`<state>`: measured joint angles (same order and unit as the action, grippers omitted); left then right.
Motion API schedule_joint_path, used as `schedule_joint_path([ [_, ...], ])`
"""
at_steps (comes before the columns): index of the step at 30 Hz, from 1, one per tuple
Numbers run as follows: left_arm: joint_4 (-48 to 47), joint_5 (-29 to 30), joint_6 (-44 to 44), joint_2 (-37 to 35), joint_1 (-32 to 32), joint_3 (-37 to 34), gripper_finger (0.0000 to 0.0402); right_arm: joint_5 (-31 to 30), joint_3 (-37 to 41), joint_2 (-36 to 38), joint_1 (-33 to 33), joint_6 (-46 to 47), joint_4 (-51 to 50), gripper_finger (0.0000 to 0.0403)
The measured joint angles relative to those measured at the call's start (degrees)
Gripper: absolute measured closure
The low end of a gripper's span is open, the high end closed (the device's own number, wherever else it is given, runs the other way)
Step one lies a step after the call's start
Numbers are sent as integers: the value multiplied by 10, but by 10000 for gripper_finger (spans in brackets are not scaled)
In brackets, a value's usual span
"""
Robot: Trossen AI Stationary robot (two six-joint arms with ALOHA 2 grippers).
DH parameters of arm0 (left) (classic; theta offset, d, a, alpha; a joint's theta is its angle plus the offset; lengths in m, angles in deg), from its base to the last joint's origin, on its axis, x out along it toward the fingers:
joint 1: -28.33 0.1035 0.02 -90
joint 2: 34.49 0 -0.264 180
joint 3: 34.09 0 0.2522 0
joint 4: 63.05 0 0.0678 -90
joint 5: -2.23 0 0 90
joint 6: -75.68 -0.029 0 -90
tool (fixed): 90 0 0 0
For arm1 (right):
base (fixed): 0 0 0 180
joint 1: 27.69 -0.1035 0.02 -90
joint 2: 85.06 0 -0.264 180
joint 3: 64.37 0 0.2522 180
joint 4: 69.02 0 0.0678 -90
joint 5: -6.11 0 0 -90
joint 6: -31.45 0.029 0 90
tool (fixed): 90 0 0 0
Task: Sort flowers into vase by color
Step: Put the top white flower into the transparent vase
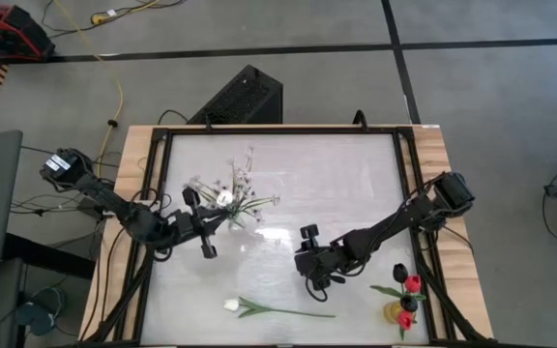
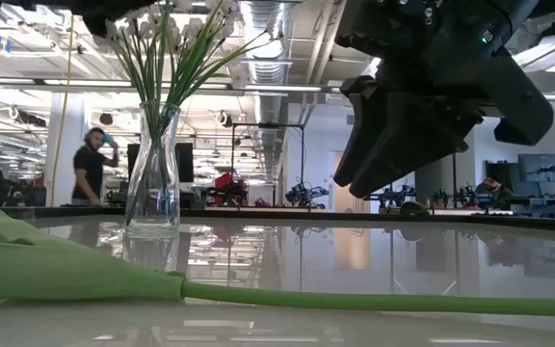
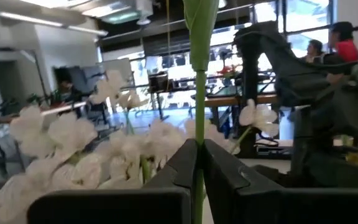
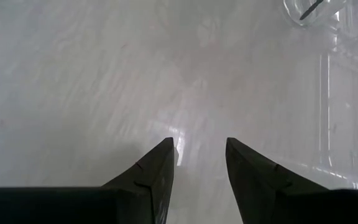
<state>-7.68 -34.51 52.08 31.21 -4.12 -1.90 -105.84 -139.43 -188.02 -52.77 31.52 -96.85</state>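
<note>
White glossy table (image 1: 356, 174) below, and the left gripper (image 3: 199, 163) is clamped on a green stem (image 3: 197, 81) above the vase (image 2: 152, 173) of white flowers (image 1: 235, 188), seemingly to drop it in, while the right gripper (image 4: 199, 163) hovers spread and empty, mid-table, near a white tulip (image 1: 232, 305).

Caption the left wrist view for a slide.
Left gripper shut on a green stem, white blossoms just beyond.

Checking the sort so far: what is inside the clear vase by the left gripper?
The clear vase holds green stems with white blossoms. The left gripper, shut on another green stem, covers part of the bunch.
</note>
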Motion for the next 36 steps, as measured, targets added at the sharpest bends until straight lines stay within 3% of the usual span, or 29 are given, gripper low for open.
schedule_joint_path([
  [8, -7, 37, 14, 0, 0, 0, 321, 3, 0, 0, 0, 1, 0, 233],
  [14, -7, 169, -2, 0, -23, 0, 263, 12, 0, 0, 0, 5, -2, 233],
  [17, -7, 207, -20, -4, -42, 0, 245, 12, 0, 0, 0, 5, -2, 233],
  [36, -7, 202, -46, -35, -118, 0, 237, 12, 0, 0, 0, 8, -2, 233],
])
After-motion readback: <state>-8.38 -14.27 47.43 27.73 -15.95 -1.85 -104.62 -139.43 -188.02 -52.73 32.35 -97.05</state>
